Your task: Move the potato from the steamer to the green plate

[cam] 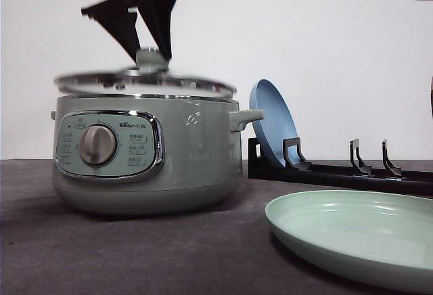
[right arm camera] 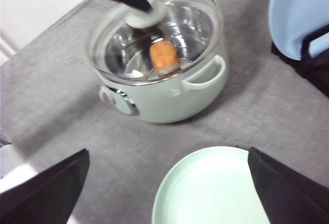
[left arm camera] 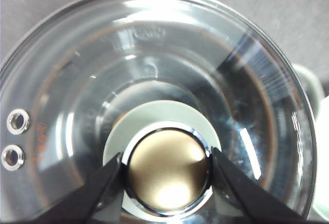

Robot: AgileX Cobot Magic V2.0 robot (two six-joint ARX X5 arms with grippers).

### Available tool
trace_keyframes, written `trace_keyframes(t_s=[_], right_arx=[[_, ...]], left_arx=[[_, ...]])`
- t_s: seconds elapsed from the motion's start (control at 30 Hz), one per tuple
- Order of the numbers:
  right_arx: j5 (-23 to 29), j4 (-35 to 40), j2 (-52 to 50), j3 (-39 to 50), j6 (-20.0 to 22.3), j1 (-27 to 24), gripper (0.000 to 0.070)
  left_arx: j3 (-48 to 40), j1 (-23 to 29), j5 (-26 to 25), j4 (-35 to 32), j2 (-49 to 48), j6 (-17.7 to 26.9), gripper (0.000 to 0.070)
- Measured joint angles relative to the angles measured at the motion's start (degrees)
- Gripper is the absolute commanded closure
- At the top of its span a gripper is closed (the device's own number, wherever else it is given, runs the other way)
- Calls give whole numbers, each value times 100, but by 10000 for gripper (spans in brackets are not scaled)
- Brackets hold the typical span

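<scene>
Overhead, left pincer (cam: 150, 51) clenched on lid (cam: 145, 82) knob, lid blurred just above steamer (cam: 149, 160). Potato (right arm camera: 163, 57) inside steamer. Right pincer (right arm camera: 169, 183) spread wide above green plate (right arm camera: 216, 188), fingertips in view.

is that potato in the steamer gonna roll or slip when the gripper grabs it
The potato looks oval and lies on the shiny steel floor of the steamer, so a nudge would probably roll or slide it. Its rough orange-brown skin should give the fingers decent grip. It looks firm, so it likely won't deform, though how cooked it is can't be told.
</scene>
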State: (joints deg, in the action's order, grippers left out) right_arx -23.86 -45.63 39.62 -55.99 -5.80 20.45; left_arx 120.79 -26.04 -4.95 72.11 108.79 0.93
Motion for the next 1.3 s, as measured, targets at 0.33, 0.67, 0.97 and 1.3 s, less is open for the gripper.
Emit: trace_keyframes(t_s=[0.33,0.67,0.97,1.3], right_arx=[[2,-35,0,0,0,0,76],[2,-37,0,0,-1,0,76],[2,-37,2,0,-2,0,76],[2,-35,2,0,-2,0,76]], left_arx=[[446,1,2,259,-22,-5,700],[446,519,23,250,-55,58,700],[446,1758,54,292,-55,72,700],[446,2889,64,294,-55,70,700]])
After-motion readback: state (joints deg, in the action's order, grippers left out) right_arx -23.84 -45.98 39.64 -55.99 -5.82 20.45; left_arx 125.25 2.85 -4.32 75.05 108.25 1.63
